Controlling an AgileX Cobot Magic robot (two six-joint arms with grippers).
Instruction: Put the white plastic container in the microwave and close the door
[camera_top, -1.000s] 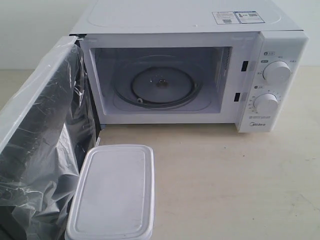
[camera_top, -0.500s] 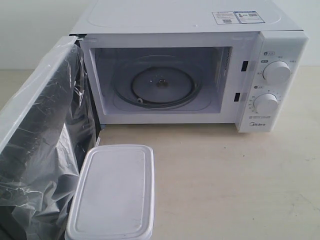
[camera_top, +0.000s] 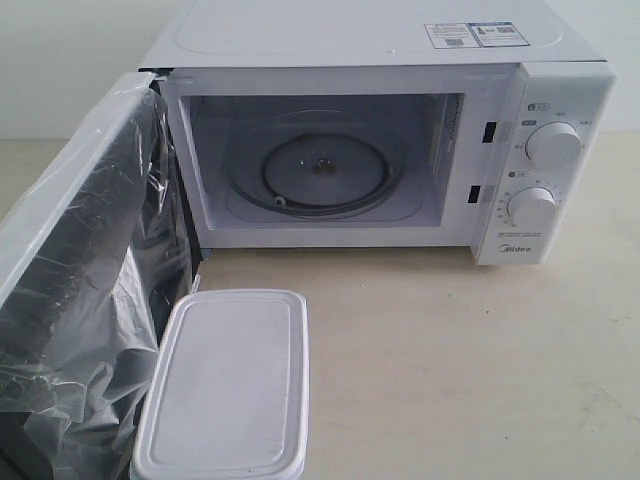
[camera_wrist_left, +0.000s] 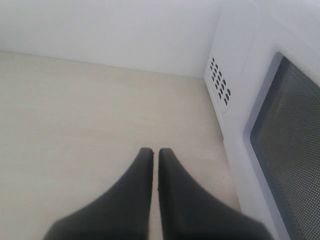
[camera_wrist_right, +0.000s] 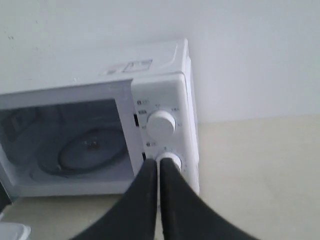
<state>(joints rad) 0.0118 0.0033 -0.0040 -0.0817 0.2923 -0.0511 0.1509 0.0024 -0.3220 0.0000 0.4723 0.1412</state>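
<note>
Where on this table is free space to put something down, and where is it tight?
Free: the table right of the white plastic container, in front of the microwave knobs; also the bare glass turntable inside. Tight: the left side, where the container lies right beside the open door and its plastic film.

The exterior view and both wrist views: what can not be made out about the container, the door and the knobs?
- white plastic container: near end cut off by the exterior view's bottom edge; closed, so contents unseen.
- door: inner face veiled by crinkled film; handle unseen.
- knob labels on the microwave: too small to read.
- lower knob, right wrist view: partly behind the right gripper.
</note>
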